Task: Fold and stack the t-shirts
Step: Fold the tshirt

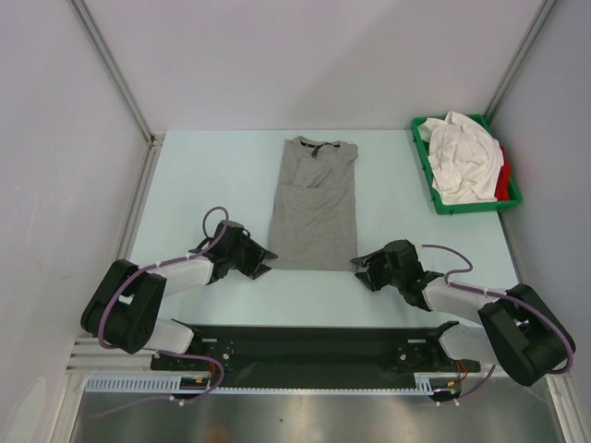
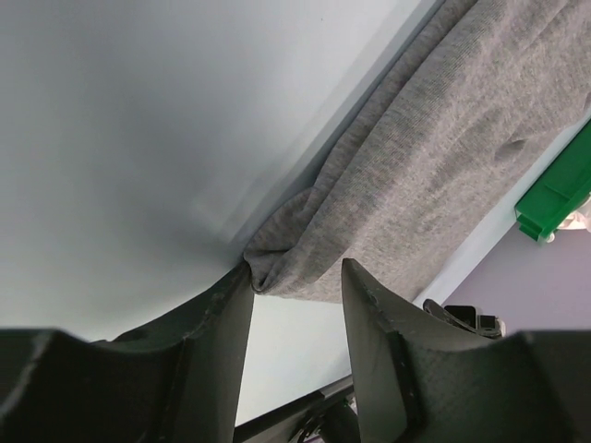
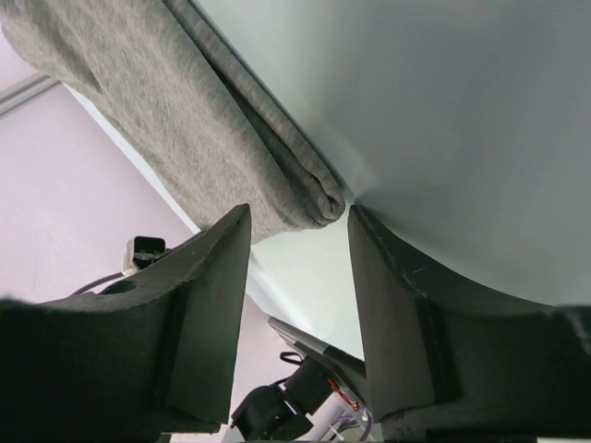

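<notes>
while the grey t-shirt lies folded narrow at frame centre, my left gripper and right gripper stand wide at its lower corners, empty. risk: pinching one layer only, so the fold slumps open.

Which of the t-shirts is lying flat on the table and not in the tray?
The grey t-shirt, spread flat on the table. The white shirts and the red one lie crumpled in the green tray.
</notes>
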